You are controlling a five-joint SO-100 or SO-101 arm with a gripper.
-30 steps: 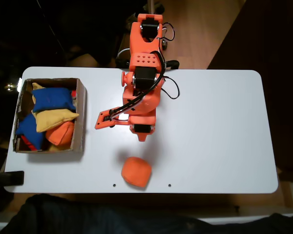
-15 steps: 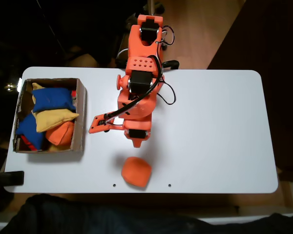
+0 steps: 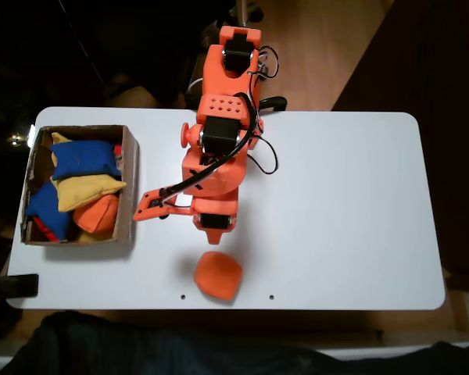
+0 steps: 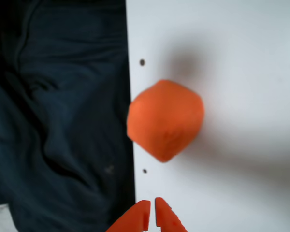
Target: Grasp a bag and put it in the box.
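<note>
The bag [image 3: 217, 276] is a plump bright-orange beanbag lying near the table's front edge between two small holes. In the wrist view the bag [image 4: 165, 120] sits right at that edge. My gripper [image 3: 213, 226] points down at the table just behind the bag, apart from it. Its two orange tips [image 4: 152, 215] sit almost together with nothing between them. The brown cardboard box [image 3: 131, 187] stands at the left end of the table, well left of the gripper.
Inside the box lie a blue beanbag [image 3: 82, 158], a yellow one [image 3: 86, 190] and a darker orange one [image 3: 96, 215]. An orange bracket [image 3: 150, 205] sticks out left from the wrist towards the box. Dark cloth [image 4: 58, 121] hangs beyond the front edge.
The arm has swung a little left and towards the front edge, bringing the side bracket closer to the box. The bag has not moved.
</note>
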